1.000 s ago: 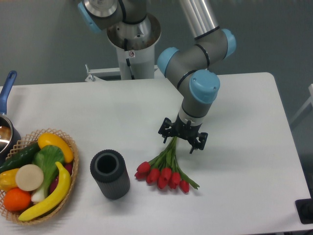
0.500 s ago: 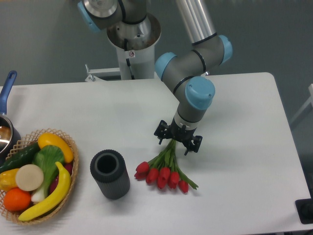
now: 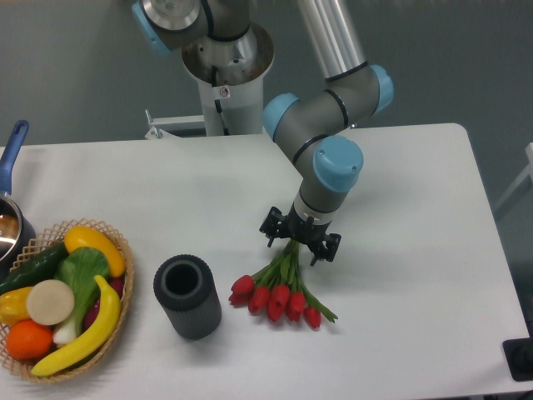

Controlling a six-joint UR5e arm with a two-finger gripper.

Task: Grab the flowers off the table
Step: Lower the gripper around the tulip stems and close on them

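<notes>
The gripper (image 3: pixel 300 237) sits at the stem end of the flowers (image 3: pixel 279 289), jaws wide open over the stems as the heavy red buds trail below it, low over the table (image 3: pixel 416 250); a dark cylinder (image 3: pixel 187 297) stands well off beside
</notes>
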